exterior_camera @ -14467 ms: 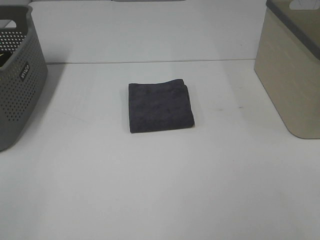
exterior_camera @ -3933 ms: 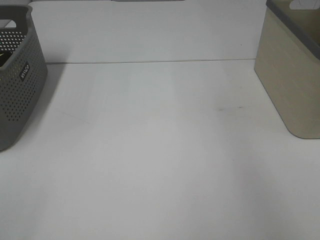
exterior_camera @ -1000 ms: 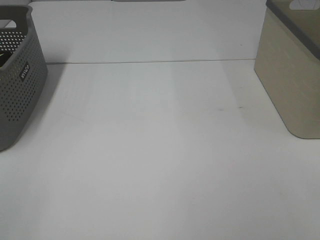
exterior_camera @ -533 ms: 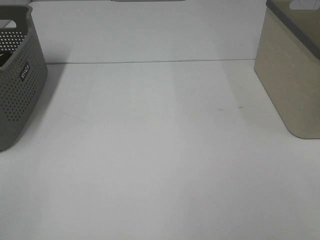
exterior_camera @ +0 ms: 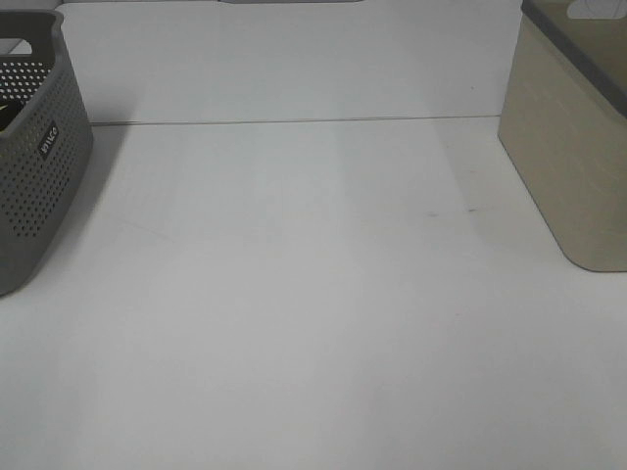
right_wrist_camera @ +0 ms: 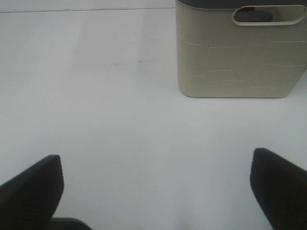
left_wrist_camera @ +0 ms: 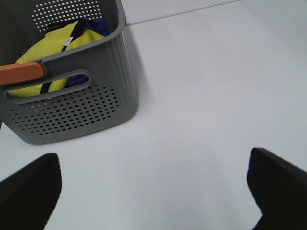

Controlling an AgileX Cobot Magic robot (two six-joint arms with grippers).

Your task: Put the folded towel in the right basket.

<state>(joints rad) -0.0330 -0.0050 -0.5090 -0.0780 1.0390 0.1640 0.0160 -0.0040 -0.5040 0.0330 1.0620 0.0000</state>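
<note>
Both the left gripper [left_wrist_camera: 153, 191] and the right gripper [right_wrist_camera: 156, 191] are held spread wide and empty above the white table [exterior_camera: 313, 294], the beige basket [right_wrist_camera: 240, 52] being faced by the latter.

Matte black gripper fingers, seen from both wrist cameras

Left gripper [left_wrist_camera: 153, 191]: two broad, blunt black fingertips [left_wrist_camera: 29, 189], plain and unmarked; right gripper [right_wrist_camera: 156, 189]: the same dark, wedge-shaped fingertips [right_wrist_camera: 278, 184].

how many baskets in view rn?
2. A grey perforated basket at the table's left edge, with yellow cloth inside by the left wrist view, and a beige basket at the right edge. None seems hidden.
</note>
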